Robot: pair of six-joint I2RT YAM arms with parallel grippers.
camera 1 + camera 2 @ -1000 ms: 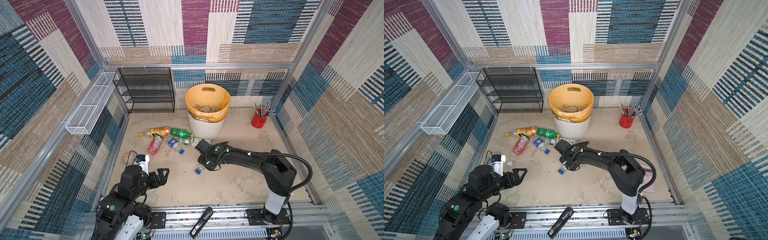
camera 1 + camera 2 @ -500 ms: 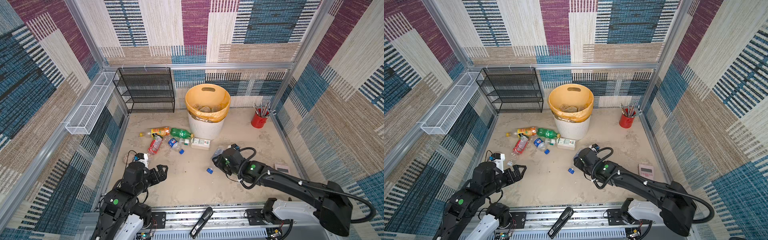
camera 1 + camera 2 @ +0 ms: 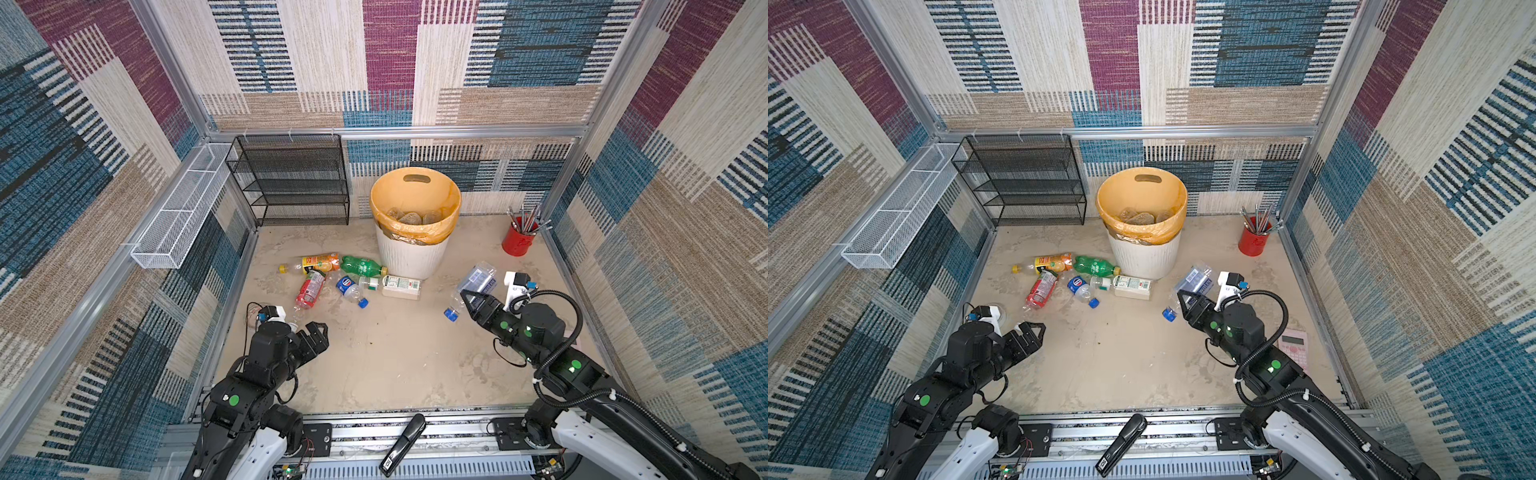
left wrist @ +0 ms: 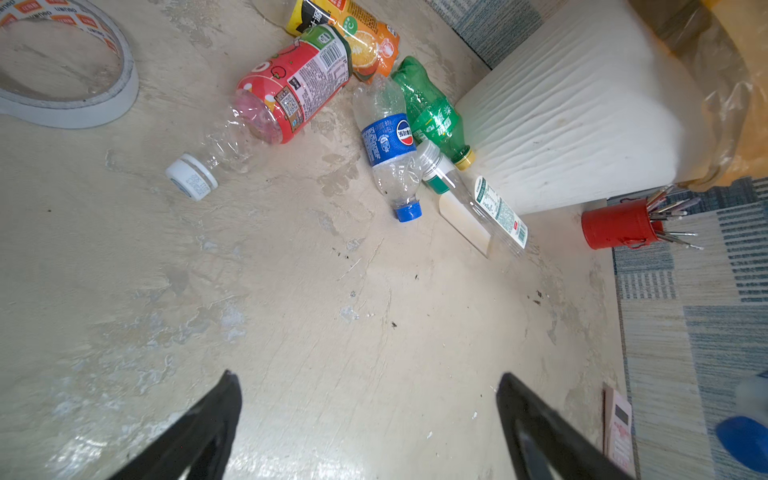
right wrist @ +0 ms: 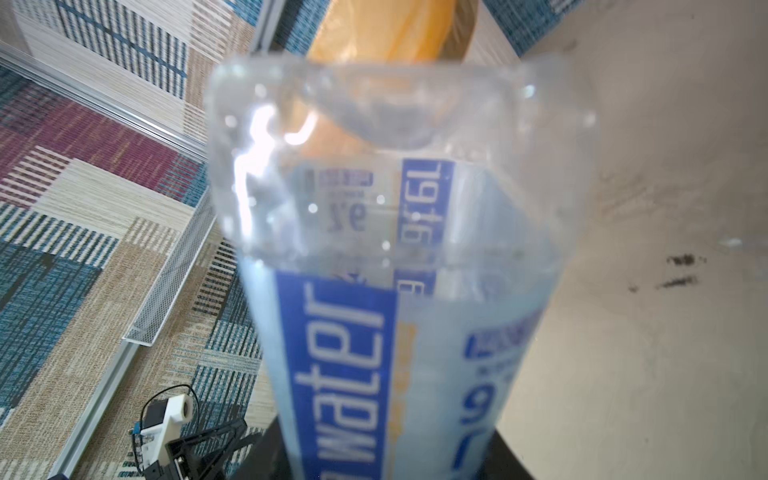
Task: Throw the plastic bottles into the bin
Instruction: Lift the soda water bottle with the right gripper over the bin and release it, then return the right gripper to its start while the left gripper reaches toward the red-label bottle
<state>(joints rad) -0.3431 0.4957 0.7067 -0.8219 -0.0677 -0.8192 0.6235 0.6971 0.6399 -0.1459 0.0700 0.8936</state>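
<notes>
My right gripper (image 3: 468,297) is shut on a clear plastic bottle with a blue-and-white label (image 3: 477,281) and a blue cap, right of the bin. In the right wrist view that bottle (image 5: 386,291) fills the frame, its base towards the bin's orange liner (image 5: 374,25). The white ribbed bin (image 3: 415,257) (image 3: 1142,259) stands at the back with crushed bottles inside. Left of it lie several bottles: orange-labelled (image 3: 320,262), green (image 3: 361,266), red-labelled (image 3: 309,289), blue-labelled (image 3: 349,286) and white-labelled (image 3: 400,286). My left gripper (image 3: 318,330) (image 4: 368,378) is open and empty, short of them.
A red cup of pens (image 3: 517,241) stands at the back right. A black mesh rack (image 3: 291,183) and a white wire basket (image 3: 183,208) line the back left. A tape roll (image 4: 62,83) lies by the left arm, and a pink calculator (image 3: 1293,347) by the right arm.
My right gripper has drawn back from beside the bottle pile to the right of the bin, carrying the blue-labelled bottle. The left arm has shifted only slightly.
</notes>
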